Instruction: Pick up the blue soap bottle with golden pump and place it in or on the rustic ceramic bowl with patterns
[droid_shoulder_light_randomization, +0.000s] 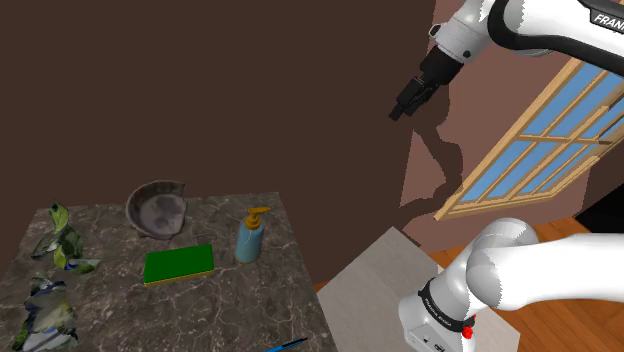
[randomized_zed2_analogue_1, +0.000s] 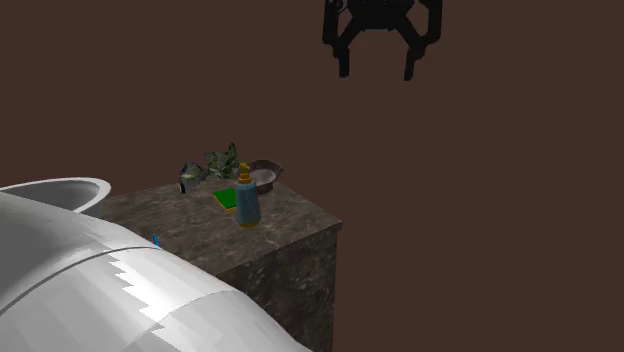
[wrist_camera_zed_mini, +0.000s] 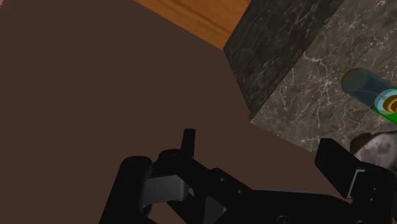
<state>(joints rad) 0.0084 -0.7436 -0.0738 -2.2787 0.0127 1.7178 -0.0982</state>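
The blue soap bottle with a golden pump stands upright on the dark marble table, near the edge on the shoulder view's right. The grey patterned bowl sits behind it toward the back of the table, apart from the bottle. My gripper hangs high in the air, well off the table on the shoulder view's right. It is open and holds nothing. In the second exterior view the gripper is far above the bottle and bowl. The wrist view catches the bottle from above, beyond one finger.
A green sponge lies between bowl and bottle. Crumpled mottled objects line the table's left side, and a blue pen lies at its near edge. A brown wall is behind, a wood-framed window on the right, and wooden floor below.
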